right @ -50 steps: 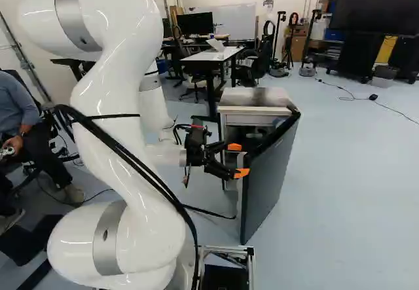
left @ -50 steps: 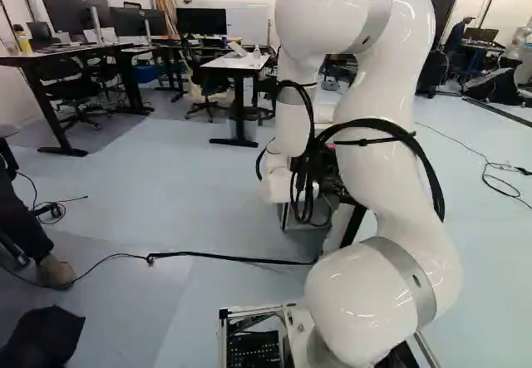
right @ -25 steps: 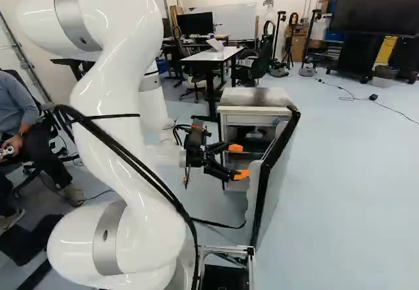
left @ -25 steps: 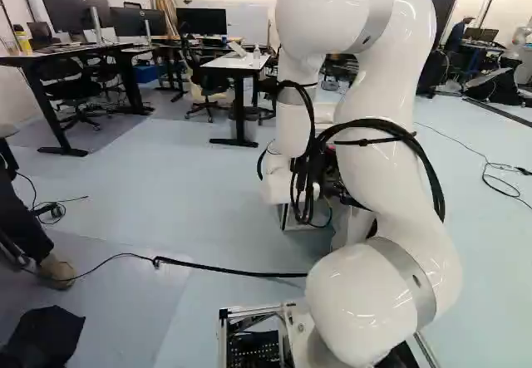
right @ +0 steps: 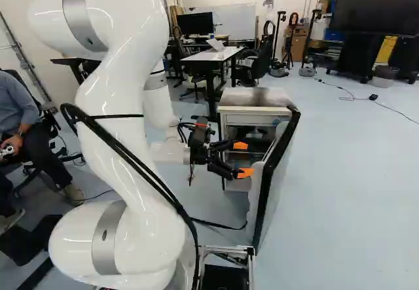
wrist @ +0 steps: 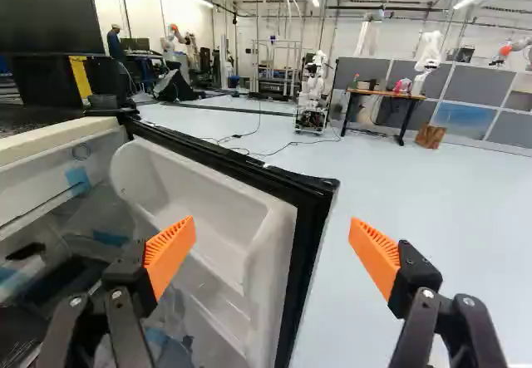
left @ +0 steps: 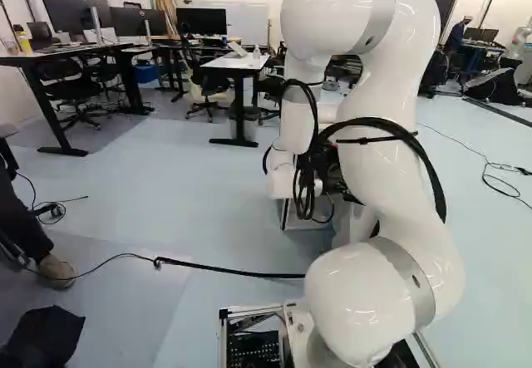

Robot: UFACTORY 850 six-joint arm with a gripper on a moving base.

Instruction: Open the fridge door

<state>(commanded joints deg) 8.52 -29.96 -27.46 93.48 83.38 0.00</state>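
Yikes, gripper (wrist: 273,227) is gaping wide, holding nothing; any sideways bump is risking knocking the door (right: 267,179), right base view's centre-right, shut.

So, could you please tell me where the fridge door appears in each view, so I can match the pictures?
Right base view: the fridge door stands open, just right of the gripper.
Left base view: mostly hidden behind the arm; only a pale part seems to show.
Wrist view: ahead of the gripper, its black edge seen between the open fingers.
Shared landmark: the big dark screen, partly behind the arm in the left base view.
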